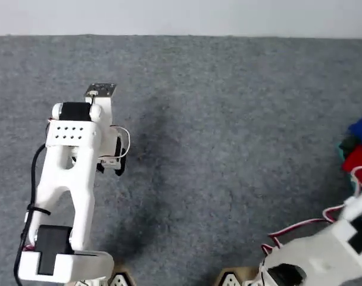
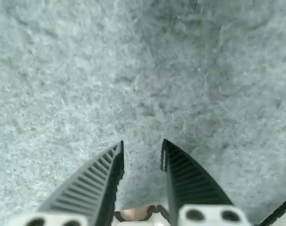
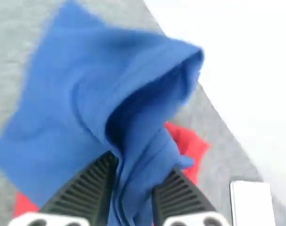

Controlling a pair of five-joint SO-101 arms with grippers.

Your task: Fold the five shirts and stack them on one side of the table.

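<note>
Pinching a bunched fold of the soft royal-blue cotton shirt (image 3: 86, 94), the right gripper (image 3: 140, 165) is hanging over the right edge of the grey felt-covered table (image 1: 228, 119). Its ribbed black jaws are clamping the cloth, which is bulging up between them. The rest of the shirt is draping away in a loose, hood-like curl. It is lying over a crumpled bright-red shirt (image 3: 190, 146), and in the high view a sliver of dark green cloth (image 1: 346, 145) is peeking out of the same heap.

The blue fabric is looking light and thoroughly limp, so it is likely to sag and crease wherever it is unsupported. It is neither fragile nor slippery, and the ribbed pads are probably gripping it with ease. A mid-body bunch like this one is likely to lift the shirt as a crumple. A hem corner or shoulder seam would be giving a cleaner hold, ideally with one gripper at each end to spread it flat. The red shirt beneath may be clinging and dragging along.

The garments are lying loose on the felt itself, not in any basket or bin. A flat white rectangular object (image 3: 250, 202) is sitting just beside the pile.

Well apart on the left, the left gripper (image 2: 142, 148) is pointing down at bare felt, its jaws spread and holding nothing.
</note>
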